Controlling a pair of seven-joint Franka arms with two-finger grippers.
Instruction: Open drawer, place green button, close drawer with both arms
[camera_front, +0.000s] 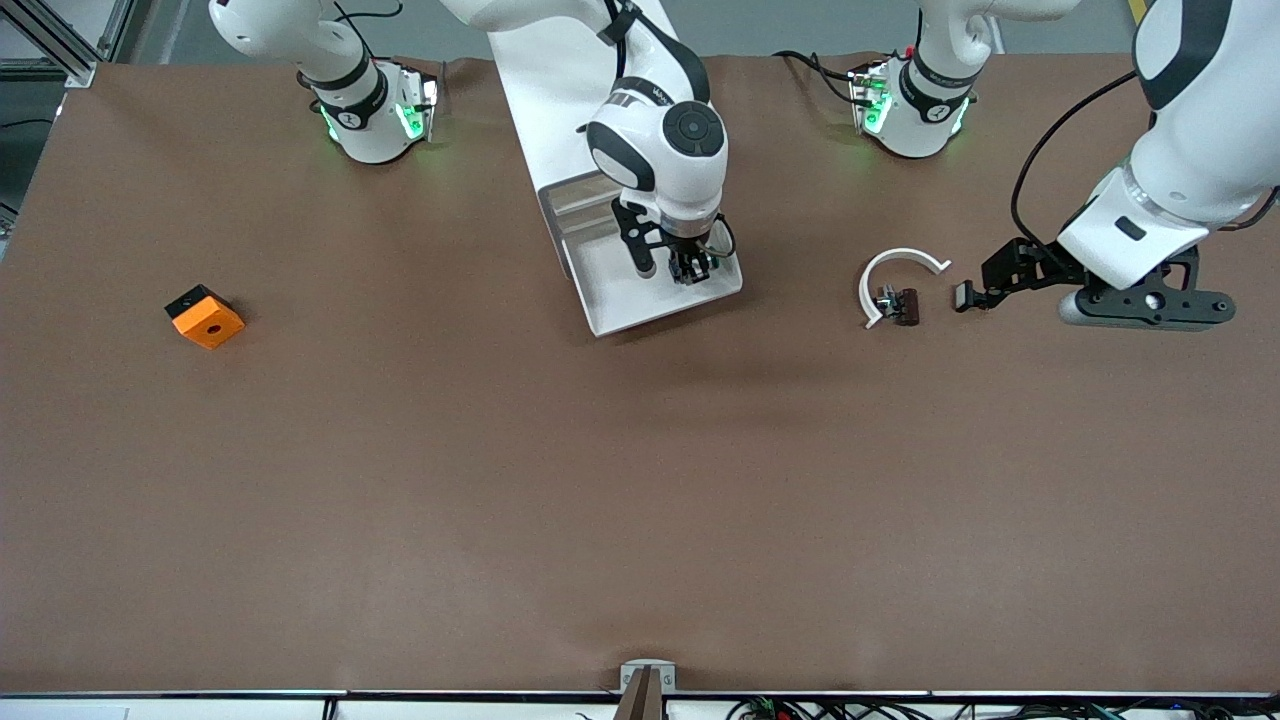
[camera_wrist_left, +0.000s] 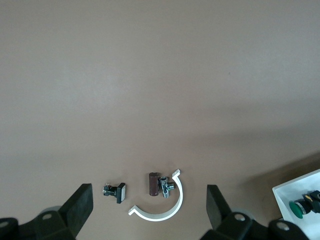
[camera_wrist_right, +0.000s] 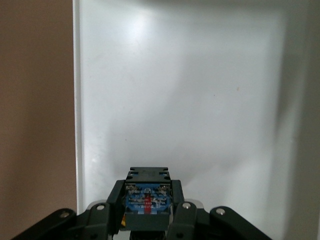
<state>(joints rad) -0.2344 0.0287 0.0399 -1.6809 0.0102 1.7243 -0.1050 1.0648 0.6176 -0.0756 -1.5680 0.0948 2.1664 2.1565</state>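
Note:
The white cabinet stands between the arm bases, and its drawer is pulled open toward the front camera. My right gripper is low inside the drawer. It is shut on the button, whose dark blue body shows between the fingers over the white drawer floor. The left wrist view shows the drawer's corner and the button's green cap. My left gripper is open and empty above the table toward the left arm's end, its fingers spread wide.
A white curved ring with a brown clip piece lies beside the left gripper, and a small black piece with a white face lies close by. An orange block sits toward the right arm's end.

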